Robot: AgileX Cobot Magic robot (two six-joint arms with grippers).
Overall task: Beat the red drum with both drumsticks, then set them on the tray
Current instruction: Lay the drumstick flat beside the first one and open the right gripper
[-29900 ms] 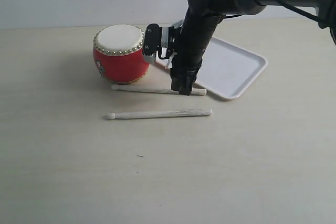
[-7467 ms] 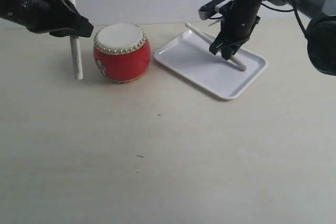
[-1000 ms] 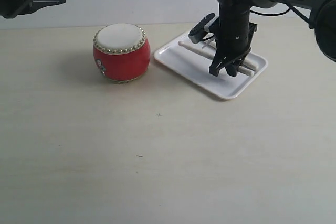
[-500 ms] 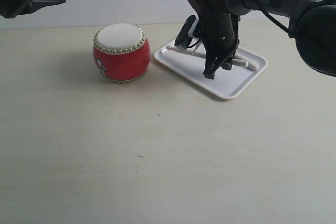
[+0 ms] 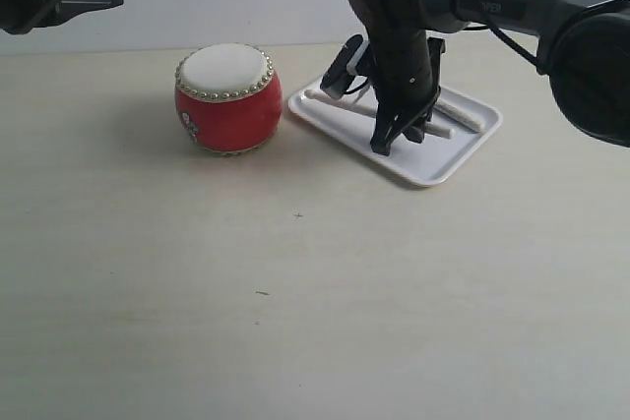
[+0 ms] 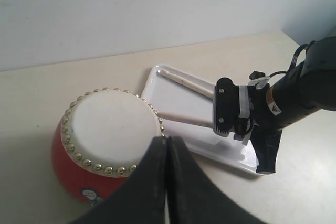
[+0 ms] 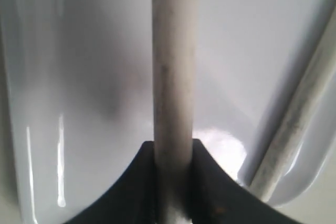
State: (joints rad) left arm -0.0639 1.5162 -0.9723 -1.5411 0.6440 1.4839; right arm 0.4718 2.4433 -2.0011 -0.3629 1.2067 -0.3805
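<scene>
Now the red drum sits on the table with its cream top up. Just beside the drum, on its right in the exterior view, lies the white tray. The right gripper points down over the tray and pinches the first drumstick between its two fingers. That stick lies low across the tray, with one end toward the drum. The second drumstick lies flat on the tray, farther from the drum. The left gripper is up high, on the drum's side away from the tray. Its fingers are pressed together with nothing in them.
</scene>
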